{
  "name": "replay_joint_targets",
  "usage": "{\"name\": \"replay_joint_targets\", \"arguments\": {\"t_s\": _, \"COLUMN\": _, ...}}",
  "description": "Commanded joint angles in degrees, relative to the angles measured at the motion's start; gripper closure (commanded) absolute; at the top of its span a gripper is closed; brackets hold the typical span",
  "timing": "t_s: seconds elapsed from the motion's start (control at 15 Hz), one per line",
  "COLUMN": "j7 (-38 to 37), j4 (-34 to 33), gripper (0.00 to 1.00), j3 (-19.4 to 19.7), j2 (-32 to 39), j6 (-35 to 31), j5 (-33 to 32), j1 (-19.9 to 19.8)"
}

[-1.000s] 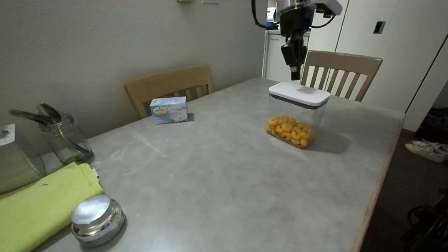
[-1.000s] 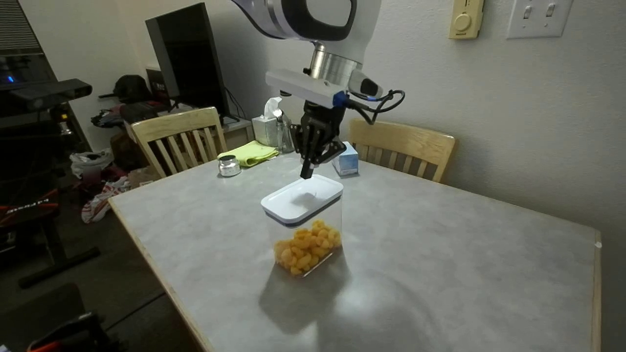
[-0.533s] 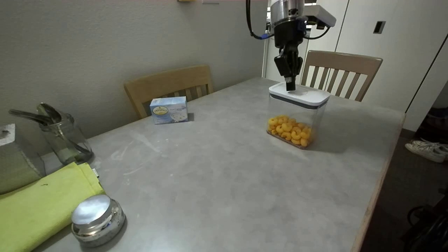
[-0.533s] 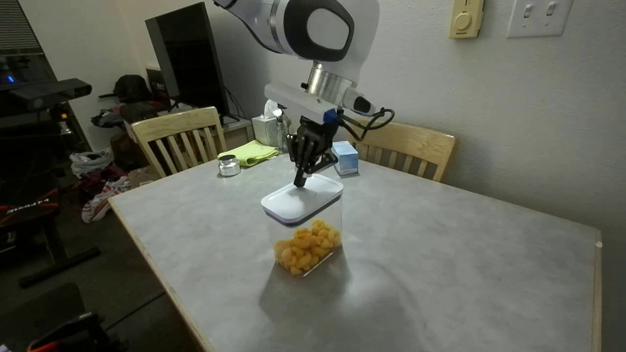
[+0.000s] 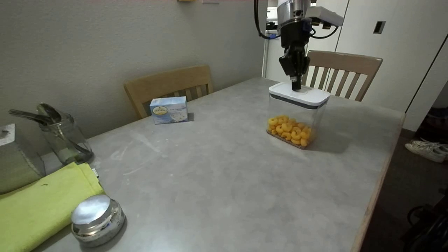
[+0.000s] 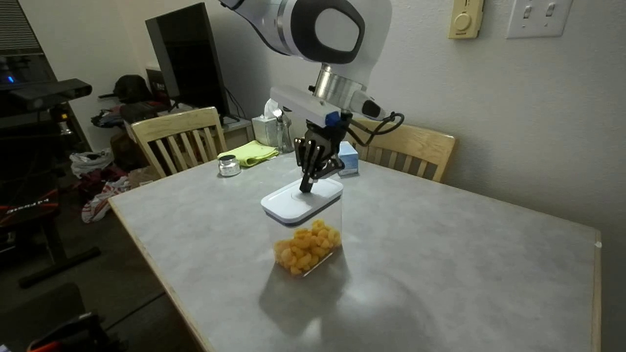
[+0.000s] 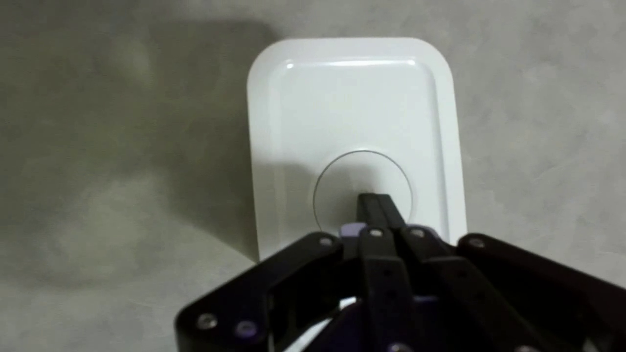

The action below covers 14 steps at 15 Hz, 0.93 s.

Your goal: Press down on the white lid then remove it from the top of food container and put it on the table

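Note:
The white lid (image 7: 357, 107) sits flat on the clear food container (image 5: 295, 110), which holds yellow-orange pieces and stands upright on the grey table (image 5: 210, 175). In the wrist view a thin ring outlines the round button (image 7: 342, 183) in the lid. My gripper (image 7: 374, 195) points down at this button, its two black fingers pressed together with nothing between them. In both exterior views the tips reach the lid's top; whether they touch or hover just above, I cannot tell. Part of the button and the lid's near end are hidden behind the gripper.
A blue-and-white box (image 5: 169, 110) stands by the wall-side chair (image 5: 168, 85). Farther along are a glass jar with cutlery (image 5: 70, 140), a yellow-green cloth (image 5: 49, 206), a round silver tin (image 5: 98, 220) and a tissue box (image 6: 264, 129).
The gripper has come down from above the lid onto or just over its button, shifting slightly sideways in the last half second. Its jaws stayed shut; container and lid have not moved.

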<state>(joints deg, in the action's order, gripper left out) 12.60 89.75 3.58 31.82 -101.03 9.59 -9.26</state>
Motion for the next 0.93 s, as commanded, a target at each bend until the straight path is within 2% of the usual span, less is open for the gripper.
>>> {"name": "replay_joint_targets", "arguments": {"t_s": 0.0, "j7": -1.04, "j4": 1.80, "gripper": 1.00, "j3": -0.65, "j2": -1.27, "j6": -0.42, "j5": 0.63, "j1": -0.56}}
{"name": "replay_joint_targets", "arguments": {"t_s": 0.67, "j7": 0.32, "j4": 5.13, "gripper": 1.00, "j3": -0.90, "j2": 0.46, "j6": -0.77, "j5": 7.28, "j1": -2.71}}
{"name": "replay_joint_targets", "arguments": {"t_s": 0.87, "j7": -0.45, "j4": 4.40, "gripper": 1.00, "j3": 0.07, "j2": -1.78, "j6": -0.55, "j5": 6.20, "j1": -2.71}}
